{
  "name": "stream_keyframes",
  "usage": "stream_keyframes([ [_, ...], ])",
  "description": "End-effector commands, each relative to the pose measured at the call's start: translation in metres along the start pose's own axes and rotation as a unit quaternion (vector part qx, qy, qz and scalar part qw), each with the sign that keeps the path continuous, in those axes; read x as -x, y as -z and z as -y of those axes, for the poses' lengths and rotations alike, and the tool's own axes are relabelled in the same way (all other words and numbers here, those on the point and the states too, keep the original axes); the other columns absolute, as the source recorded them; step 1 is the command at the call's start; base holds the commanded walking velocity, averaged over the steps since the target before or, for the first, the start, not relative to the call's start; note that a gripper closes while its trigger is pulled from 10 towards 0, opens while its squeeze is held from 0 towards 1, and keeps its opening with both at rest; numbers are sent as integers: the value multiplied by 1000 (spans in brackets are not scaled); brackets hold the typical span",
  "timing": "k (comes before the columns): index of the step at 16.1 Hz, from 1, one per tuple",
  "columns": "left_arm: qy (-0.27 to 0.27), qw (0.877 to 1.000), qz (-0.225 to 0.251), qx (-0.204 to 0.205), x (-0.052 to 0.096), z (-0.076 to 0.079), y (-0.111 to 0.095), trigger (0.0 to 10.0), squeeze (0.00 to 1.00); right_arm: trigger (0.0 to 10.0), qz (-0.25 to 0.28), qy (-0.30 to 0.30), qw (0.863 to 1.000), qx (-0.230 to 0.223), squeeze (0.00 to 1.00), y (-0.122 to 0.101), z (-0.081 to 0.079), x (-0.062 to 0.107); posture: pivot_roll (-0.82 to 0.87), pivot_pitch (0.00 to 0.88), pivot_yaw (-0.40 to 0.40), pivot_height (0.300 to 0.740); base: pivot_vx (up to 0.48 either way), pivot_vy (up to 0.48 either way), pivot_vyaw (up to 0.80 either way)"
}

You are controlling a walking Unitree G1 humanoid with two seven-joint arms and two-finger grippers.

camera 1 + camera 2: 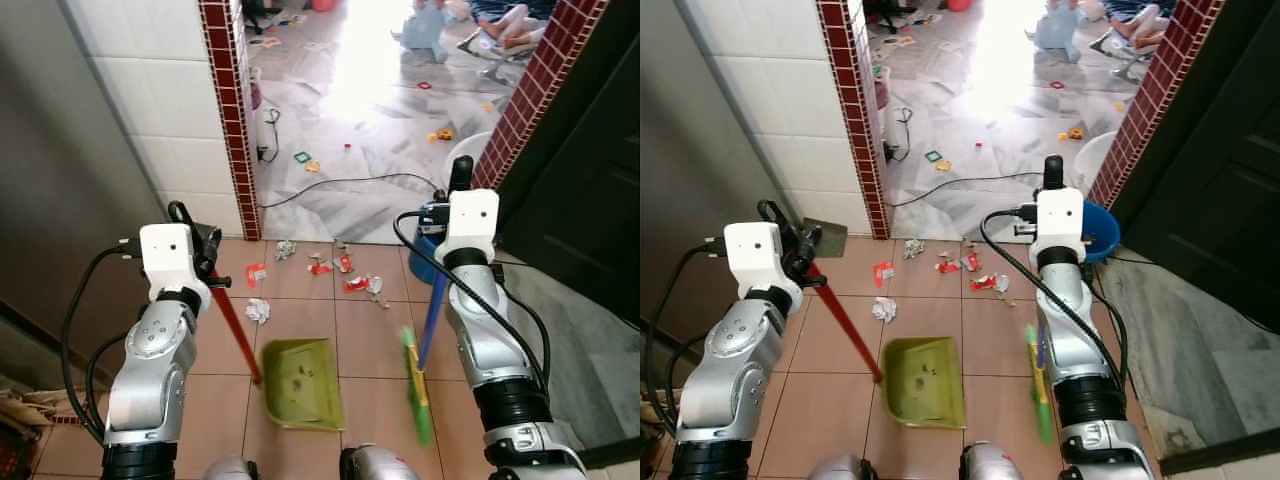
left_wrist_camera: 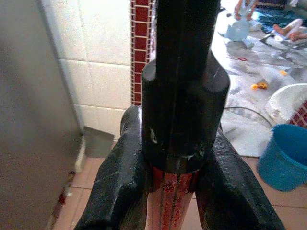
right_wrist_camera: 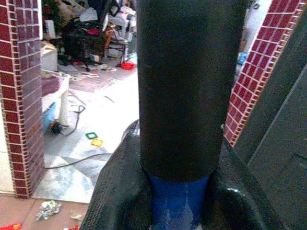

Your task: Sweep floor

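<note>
My left gripper (image 1: 205, 250) is shut on the red handle (image 1: 238, 328) of a green dustpan (image 1: 300, 382), which rests on the tan tiles just ahead of my feet. In the left wrist view, the fingers (image 2: 120, 187) clamp that handle under its black cap. My right gripper (image 1: 445, 212) is shut on the blue handle (image 1: 432, 315) of a broom, close under its black top end. The broom's green head (image 1: 416, 385) is down on the tiles to the right of the dustpan. Litter lies beyond the pan: a crumpled white paper (image 1: 258, 310) and red wrappers (image 1: 358, 284).
A red brick pillar (image 1: 232, 120) and white tiled wall stand at the left of the doorway. A blue bucket (image 1: 1102, 230) sits by my right arm, with a dark door (image 1: 580, 200) beyond it. A black cable (image 1: 340, 183) crosses the marble floor ahead. A person's legs (image 1: 510, 25) lie far back.
</note>
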State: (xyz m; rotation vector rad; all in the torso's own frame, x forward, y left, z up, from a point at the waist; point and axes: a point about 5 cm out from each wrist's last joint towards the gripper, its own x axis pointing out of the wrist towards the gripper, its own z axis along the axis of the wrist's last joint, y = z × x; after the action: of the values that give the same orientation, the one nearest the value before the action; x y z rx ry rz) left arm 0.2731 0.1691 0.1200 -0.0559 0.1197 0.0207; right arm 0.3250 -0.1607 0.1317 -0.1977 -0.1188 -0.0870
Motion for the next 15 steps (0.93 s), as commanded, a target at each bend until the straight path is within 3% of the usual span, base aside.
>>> stream_keyframes([
  [1,-3,1000,24,-14,1,-4,-11,10000,0,10000,25,3,1000,-2,0,-13,2,-4,-29,0,2,740,0,0,0],
  [5,-8,1000,20,-19,8,-5,-9,10000,0,10000,16,-13,1000,-3,0,-7,0,3,-13,0,-12,740,0,0,0],
  [15,-2,1000,22,-14,5,3,-10,10000,0,10000,16,-17,1000,-2,0,-9,1,0,-29,0,-28,740,0,0,0],
])
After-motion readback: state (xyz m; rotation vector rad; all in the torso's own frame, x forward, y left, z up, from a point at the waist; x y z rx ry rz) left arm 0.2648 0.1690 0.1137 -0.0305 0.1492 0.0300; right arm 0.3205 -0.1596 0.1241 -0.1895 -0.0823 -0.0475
